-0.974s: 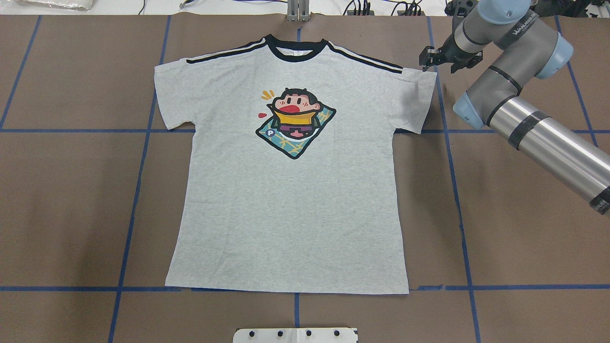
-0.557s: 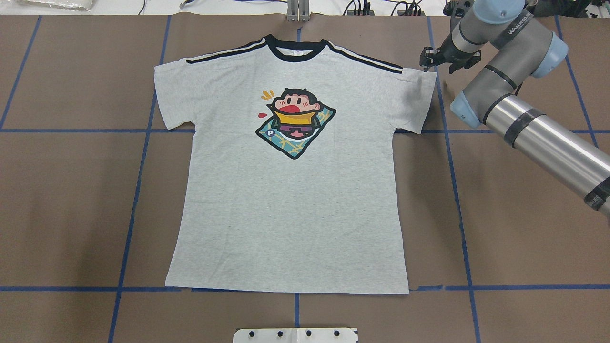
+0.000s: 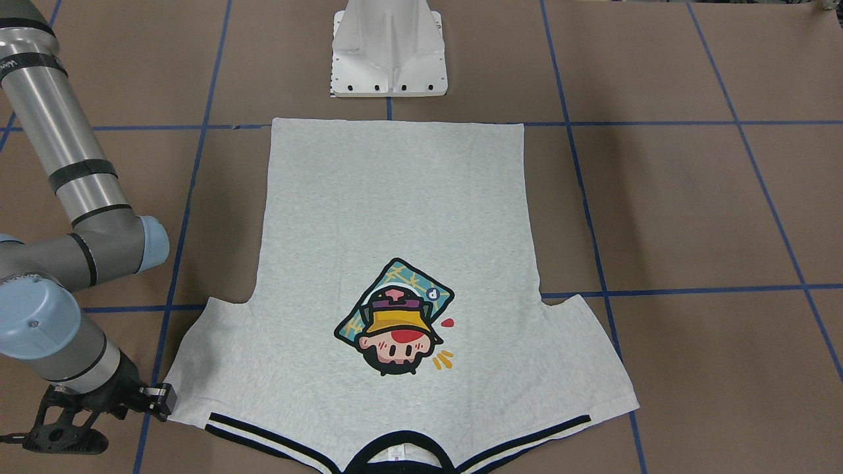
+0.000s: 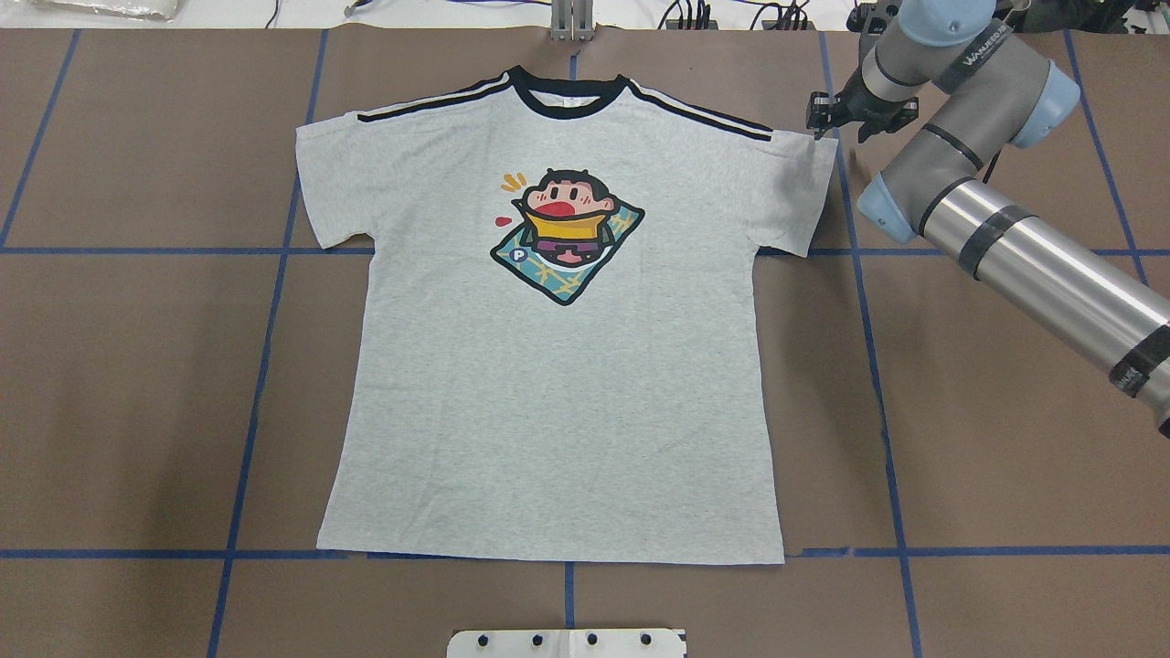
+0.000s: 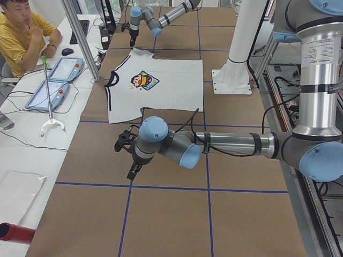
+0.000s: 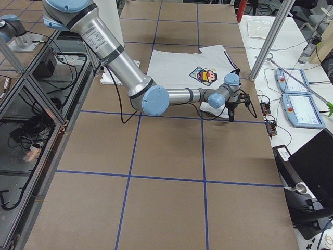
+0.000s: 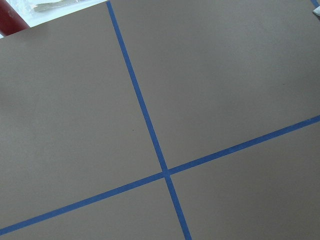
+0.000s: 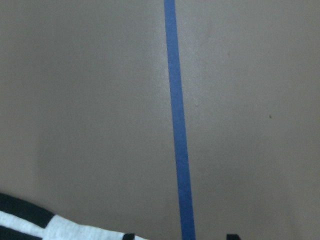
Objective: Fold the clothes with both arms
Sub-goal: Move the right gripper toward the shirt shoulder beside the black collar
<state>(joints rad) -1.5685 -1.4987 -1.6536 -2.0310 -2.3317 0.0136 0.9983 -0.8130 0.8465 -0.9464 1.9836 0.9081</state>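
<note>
The grey T-shirt [image 4: 558, 411] lies flat and face up on the brown table, with its black collar at the far edge and the cartoon print [image 4: 567, 233] on the chest. My right gripper [image 4: 820, 114] is low at the outer corner of the shirt's far right sleeve [image 4: 800, 187], also seen as the right gripper [image 3: 160, 399]. In the right wrist view its fingertips [image 8: 129, 235] stand apart, open, with the striped sleeve corner [image 8: 60, 225] just beside one of them. My left gripper [image 5: 126, 145] hovers over bare table well away from the shirt; I cannot tell its state.
The white pedestal base [image 3: 388, 46] stands at the near hem side. Blue tape lines [image 4: 265, 366] grid the table. A seated person [image 5: 21, 37] and two tablets [image 5: 53, 80] are at a white desk past the collar side.
The right arm's elbow has drifted a little toward the far edge and inward. The gripper stays at the sleeve corner. The shirt has not moved.
</note>
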